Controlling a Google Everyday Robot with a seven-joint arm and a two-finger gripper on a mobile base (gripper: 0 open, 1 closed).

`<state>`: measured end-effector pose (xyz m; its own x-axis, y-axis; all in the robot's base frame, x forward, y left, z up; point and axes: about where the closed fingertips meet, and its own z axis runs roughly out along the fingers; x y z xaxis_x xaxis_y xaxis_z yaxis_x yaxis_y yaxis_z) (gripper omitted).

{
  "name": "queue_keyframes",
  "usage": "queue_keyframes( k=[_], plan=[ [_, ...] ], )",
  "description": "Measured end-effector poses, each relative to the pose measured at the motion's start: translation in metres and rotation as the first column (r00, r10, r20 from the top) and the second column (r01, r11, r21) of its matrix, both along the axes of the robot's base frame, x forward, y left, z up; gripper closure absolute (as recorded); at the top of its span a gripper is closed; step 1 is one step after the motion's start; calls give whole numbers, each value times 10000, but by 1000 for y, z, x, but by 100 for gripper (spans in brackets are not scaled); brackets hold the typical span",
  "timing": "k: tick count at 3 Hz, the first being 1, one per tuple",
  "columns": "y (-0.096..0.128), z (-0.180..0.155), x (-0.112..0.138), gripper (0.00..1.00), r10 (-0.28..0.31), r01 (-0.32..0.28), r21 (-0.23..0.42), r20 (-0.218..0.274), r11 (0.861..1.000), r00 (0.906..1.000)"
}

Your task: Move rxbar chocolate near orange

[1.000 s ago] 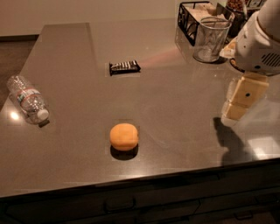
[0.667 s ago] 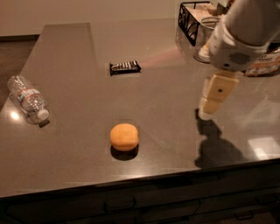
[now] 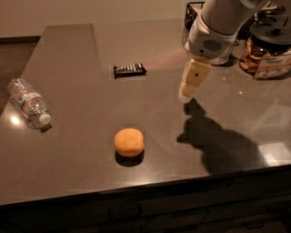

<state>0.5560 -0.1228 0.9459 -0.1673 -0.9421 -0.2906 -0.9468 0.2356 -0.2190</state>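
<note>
Camera view: one dark desk (image 3: pixel 77 50) seen from its near edge, read left to right.
Water bottle (image 3: pixel 28 102): lying on its side at the left edge, well apart from everything else.
Rxbar chocolate (image 3: pixel 129 69): flat on the desk, far of centre, untouched and well apart from the fruit, which sits almost straight nearward of it.
Orange (image 3: pixel 129 142): resting near the front edge, left of centre, with nothing beside it.
Gripper (image 3: pixel 187 93): hanging above the desk to the right of the bar, pointing down and a little left, its shadow falling to the near right.
Jaws: wide open; nothing is seen in them.
Far right: a wire basket (image 3: pixel 193 9) and a lidded jar (image 3: pixel 268 50).
Change: within the last second the arm has swung leftward from the desk's right edge, closing on the bar; bar and fruit have not moved.
Meaning: judged an approach, so the pick and the whole carry remain.
</note>
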Motion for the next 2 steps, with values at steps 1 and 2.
queue_keyframes(
  k=[1, 2],
  plan=[
    [10, -4, 43, 0, -83, 86, 829, -41, 9965, 10000],
    [26, -19, 87, 0, -67, 82, 1268, -126, 9919, 9999]
  ],
)
